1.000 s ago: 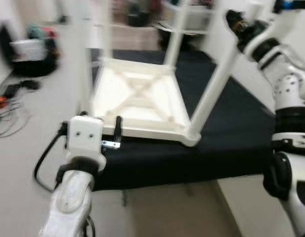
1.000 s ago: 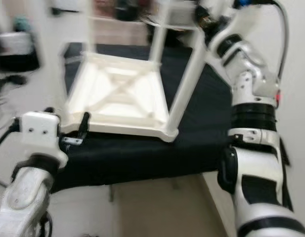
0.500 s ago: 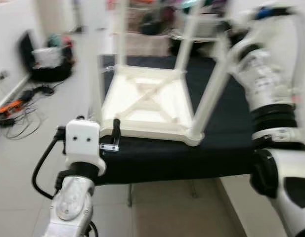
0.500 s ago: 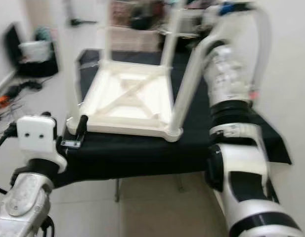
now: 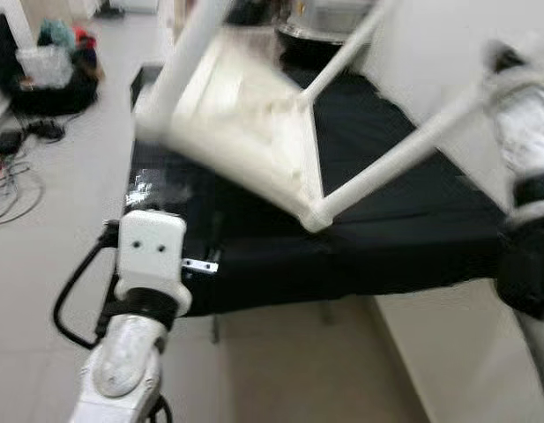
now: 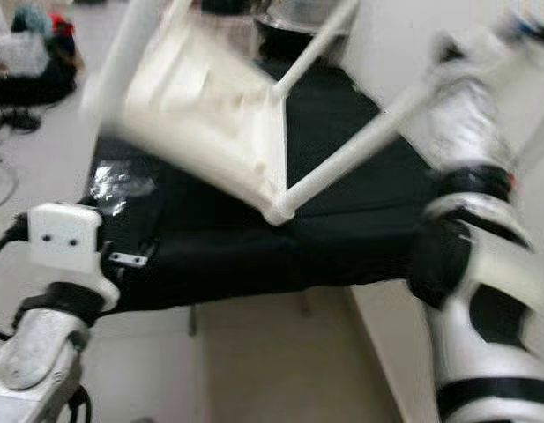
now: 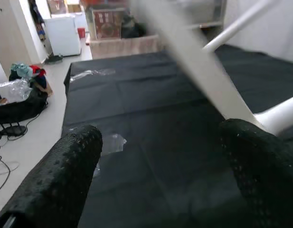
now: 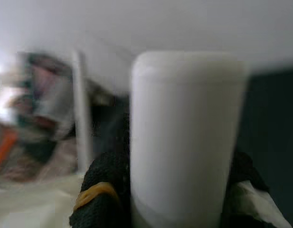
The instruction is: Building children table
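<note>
Tipping over on one corner, the white children's table [image 5: 245, 132] no longer lies flat and upside down on the black-covered tabletop [image 5: 404, 229] as it did half a second ago; its top now slants steeply, its low corner appears to rest on the cloth, and its legs swing out at an angle, blurred by motion. The right gripper [image 8: 177, 190] has its jaws closed on the end of one table leg [image 5: 404, 159], with black fingers [image 8: 101, 190] on either side of the white tube in the right wrist view, so this arm appears to be driving the turn. The left gripper [image 7: 165, 185] hangs at the near edge of the tabletop with its jaws open and empty, just short of the tilting frame. A crumpled scrap of clear plastic [image 5: 152, 187] lies on the cloth where the table stood. Bags and cables [image 5: 25, 106] lie on the floor well to the left. Judged from the tilt, the legs are already fitted and the table is being flipped toward its feet; the unsupported left side is the likely point of slip.
</note>
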Available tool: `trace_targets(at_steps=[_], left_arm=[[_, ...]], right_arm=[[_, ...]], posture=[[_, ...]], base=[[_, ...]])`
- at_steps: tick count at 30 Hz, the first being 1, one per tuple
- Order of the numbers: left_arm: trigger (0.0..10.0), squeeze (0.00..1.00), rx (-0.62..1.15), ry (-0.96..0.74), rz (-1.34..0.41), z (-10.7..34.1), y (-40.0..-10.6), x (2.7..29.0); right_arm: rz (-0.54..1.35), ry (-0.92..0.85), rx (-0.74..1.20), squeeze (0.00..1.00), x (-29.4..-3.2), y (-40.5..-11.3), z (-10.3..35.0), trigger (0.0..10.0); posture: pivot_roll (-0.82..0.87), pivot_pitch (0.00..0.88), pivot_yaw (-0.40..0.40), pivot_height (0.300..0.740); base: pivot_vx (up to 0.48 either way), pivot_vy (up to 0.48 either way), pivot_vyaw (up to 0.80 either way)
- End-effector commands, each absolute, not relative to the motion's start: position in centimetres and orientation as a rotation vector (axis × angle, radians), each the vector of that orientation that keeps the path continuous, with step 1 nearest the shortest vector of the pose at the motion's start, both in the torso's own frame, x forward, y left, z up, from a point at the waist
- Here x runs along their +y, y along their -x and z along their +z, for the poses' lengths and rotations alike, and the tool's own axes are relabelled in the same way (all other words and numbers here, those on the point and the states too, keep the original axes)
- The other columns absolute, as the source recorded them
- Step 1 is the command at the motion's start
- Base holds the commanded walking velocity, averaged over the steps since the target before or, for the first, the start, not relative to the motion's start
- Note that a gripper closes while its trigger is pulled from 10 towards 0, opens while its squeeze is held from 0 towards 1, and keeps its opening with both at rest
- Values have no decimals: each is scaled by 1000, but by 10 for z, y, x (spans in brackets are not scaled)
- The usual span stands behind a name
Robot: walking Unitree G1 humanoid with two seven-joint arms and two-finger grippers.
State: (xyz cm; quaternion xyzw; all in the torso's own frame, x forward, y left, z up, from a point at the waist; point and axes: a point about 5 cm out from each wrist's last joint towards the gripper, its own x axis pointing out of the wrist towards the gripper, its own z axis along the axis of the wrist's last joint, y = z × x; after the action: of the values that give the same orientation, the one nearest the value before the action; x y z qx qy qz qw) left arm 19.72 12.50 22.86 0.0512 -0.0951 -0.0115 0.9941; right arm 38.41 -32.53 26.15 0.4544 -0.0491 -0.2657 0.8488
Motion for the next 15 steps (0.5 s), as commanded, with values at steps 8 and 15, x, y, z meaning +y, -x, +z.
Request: trace_targets(at_steps=[8,15], left_arm=[[10000,0,-169,-133,-51,234,-189,127],[10000,0,-169,-140,-54,235,-190,129]], right_arm=[[-457,-672,560,0,-234,-364,91,10000],[-185,-648,533,0,-180,-384,111,10000]], posture=[[159,261,-57,740],[140,260,-48,740]], base=[[0,0,0],[0,0,0]])
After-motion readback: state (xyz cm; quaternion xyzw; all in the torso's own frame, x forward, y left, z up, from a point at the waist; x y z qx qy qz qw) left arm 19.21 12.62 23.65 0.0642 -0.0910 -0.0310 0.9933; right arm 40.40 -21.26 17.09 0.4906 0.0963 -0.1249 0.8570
